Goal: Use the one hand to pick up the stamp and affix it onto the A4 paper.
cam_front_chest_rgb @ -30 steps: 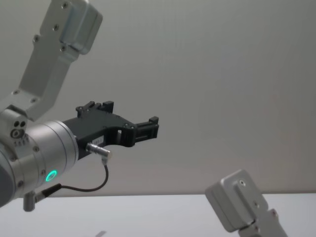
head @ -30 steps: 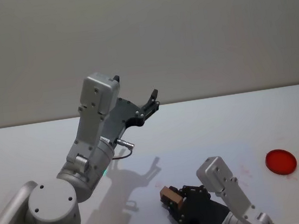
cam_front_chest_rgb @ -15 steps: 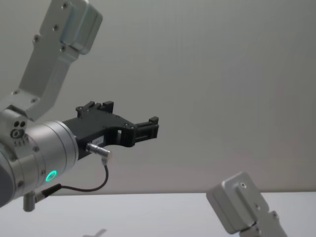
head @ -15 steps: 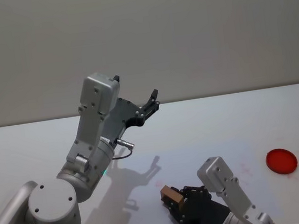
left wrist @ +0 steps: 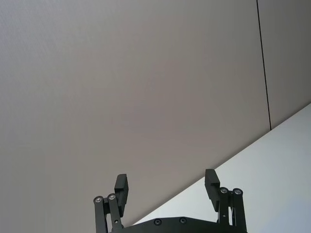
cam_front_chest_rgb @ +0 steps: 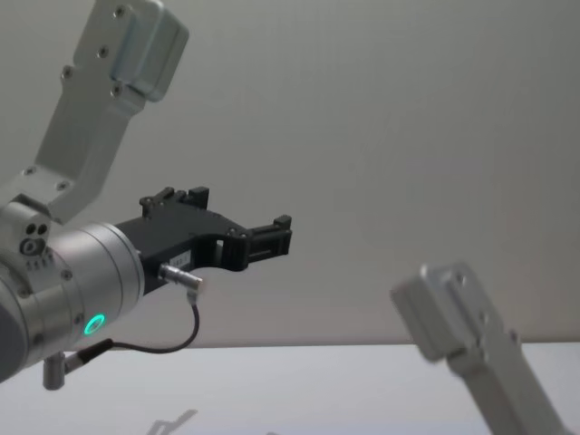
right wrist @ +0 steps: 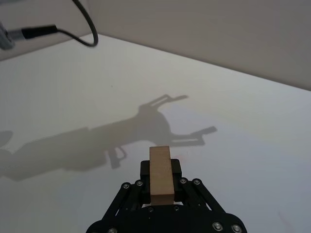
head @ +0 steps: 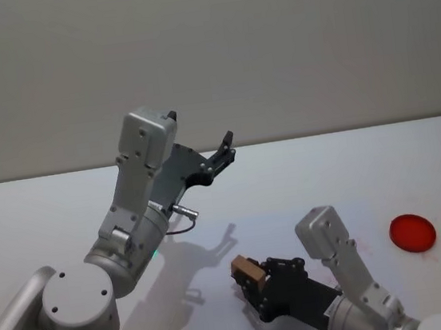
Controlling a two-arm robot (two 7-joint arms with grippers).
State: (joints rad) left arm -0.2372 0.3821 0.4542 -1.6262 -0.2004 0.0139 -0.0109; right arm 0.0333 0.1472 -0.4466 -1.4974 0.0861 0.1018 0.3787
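Observation:
My right gripper (head: pixel 250 279) is shut on the stamp (head: pixel 248 271), a small tan wooden block with a darker side, held low over the white table near its front. In the right wrist view the stamp (right wrist: pixel 160 175) stands out between the black fingers of the right gripper (right wrist: pixel 160 187). My left gripper (head: pixel 225 150) is raised high at the centre left, pointing at the back wall, open with nothing in it, as the left wrist view shows (left wrist: pixel 166 179); it also shows in the chest view (cam_front_chest_rgb: pixel 276 234). I cannot make out the A4 paper's edges against the white table.
A red round disc (head: pixel 412 231) lies on the table (head: pixel 303 179) at the right, with faint reddish smudges around it. The left arm's grey links (head: pixel 144 162) and its cable (head: pixel 180 218) stand over the table's left side. A plain wall is behind.
The right arm has lifted, its grey link standing higher in the chest view, and the stamp has moved a little forward with the gripper. The left arm has not moved.

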